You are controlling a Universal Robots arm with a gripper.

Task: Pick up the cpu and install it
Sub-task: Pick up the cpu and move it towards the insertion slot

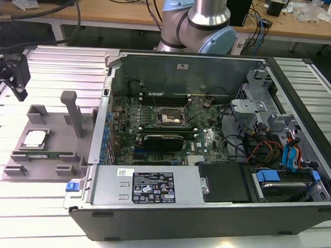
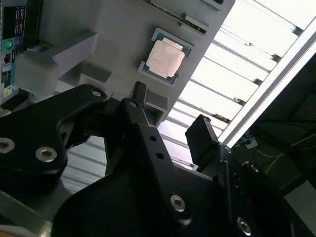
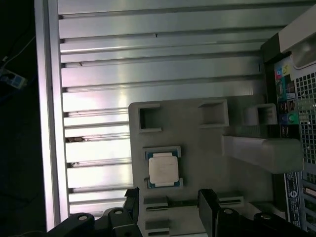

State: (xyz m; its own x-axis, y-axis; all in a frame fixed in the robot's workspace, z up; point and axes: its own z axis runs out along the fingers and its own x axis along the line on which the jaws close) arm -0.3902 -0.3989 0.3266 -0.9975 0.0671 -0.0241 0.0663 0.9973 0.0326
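Observation:
The cpu (image 1: 36, 138) lies flat in a recess of the grey holder tray (image 1: 71, 147), at the exterior view's left, beside the open computer case. It is a small square chip with a silvery top (image 2: 165, 58) (image 3: 163, 169). My gripper (image 1: 14, 76) hangs in the air above the tray's far left corner, well apart from the chip. In both wrist views the two black fingers stand open with nothing between them, gripper (image 2: 170, 116) (image 3: 170, 200). The black socket frame (image 1: 171, 117) sits on the green motherboard inside the case.
A tall grey post (image 1: 72, 111) rises from the tray, and a green memory stick (image 1: 43, 154) lies along its near edge. The case (image 1: 206, 208) has high walls, a drive cage (image 1: 254, 100) and loose cables (image 1: 263, 147). The arm's base (image 1: 200, 26) stands behind it.

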